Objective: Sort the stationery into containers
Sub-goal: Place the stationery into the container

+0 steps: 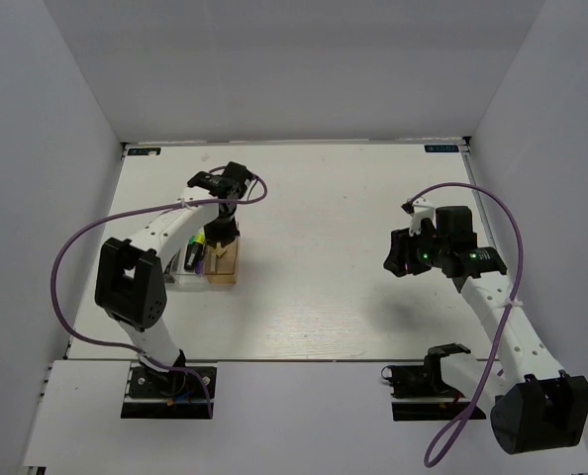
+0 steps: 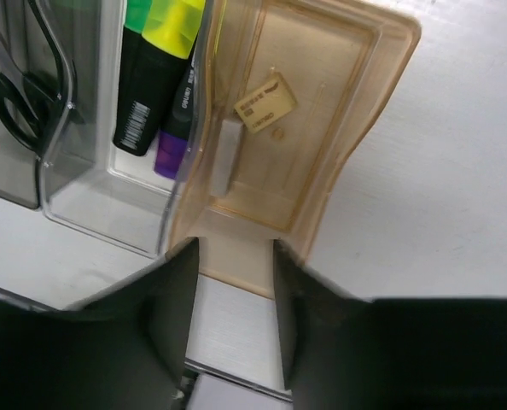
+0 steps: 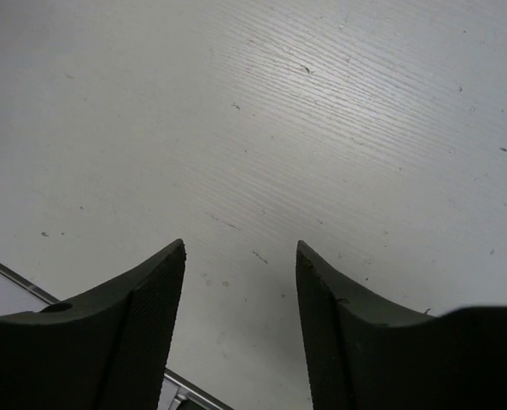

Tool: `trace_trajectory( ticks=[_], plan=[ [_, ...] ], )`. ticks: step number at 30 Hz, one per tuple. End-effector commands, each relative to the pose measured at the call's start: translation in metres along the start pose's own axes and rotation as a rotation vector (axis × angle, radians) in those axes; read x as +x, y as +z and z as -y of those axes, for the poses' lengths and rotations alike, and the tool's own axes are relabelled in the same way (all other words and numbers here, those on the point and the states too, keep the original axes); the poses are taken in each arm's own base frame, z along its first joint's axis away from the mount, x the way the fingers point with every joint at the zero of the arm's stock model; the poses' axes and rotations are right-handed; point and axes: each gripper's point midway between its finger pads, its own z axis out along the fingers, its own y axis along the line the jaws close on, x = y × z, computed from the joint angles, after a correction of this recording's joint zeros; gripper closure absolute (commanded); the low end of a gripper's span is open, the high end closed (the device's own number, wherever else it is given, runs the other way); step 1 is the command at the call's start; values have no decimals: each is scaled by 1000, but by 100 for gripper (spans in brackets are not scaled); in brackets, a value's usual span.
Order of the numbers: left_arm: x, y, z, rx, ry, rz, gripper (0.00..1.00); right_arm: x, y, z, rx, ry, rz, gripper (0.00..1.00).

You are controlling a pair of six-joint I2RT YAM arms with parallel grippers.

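In the left wrist view a tan container [image 2: 339,120] holds a grey-white eraser block [image 2: 226,158] against its left wall and a beige printed eraser [image 2: 266,101]. Beside it, a grey translucent container [image 2: 100,201] holds black highlighters with green [image 2: 138,13], yellow [image 2: 175,26] and purple [image 2: 170,154] ends. My left gripper [image 2: 235,248] hangs nearly closed just above the tan container's near end, with nothing between its fingers. From above, both containers [image 1: 221,265] sit under the left gripper [image 1: 225,236]. My right gripper [image 3: 241,248] is open over bare table, far right [image 1: 397,254].
Black-handled scissors [image 2: 14,102] stand in another grey compartment left of the highlighters. White walls enclose the table on three sides. A metal strip [image 3: 185,384] runs along the table's near edge under the right gripper.
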Motion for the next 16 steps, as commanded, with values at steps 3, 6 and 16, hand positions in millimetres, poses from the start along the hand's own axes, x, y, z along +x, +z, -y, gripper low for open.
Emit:
trace_trajectory(
  ticks=[3, 6, 16],
  plan=[
    [-23, -39, 0, 106, -21, 86, 99, -2, 1, 2, -3, -2, 8, 33],
    [-14, -61, 21, 348, 110, 151, 93, -7, 0, 7, 32, 10, 36, 15],
    [96, -103, 30, 892, 351, 345, 0, -32, -14, 24, 181, 137, 200, 10]
  ],
)
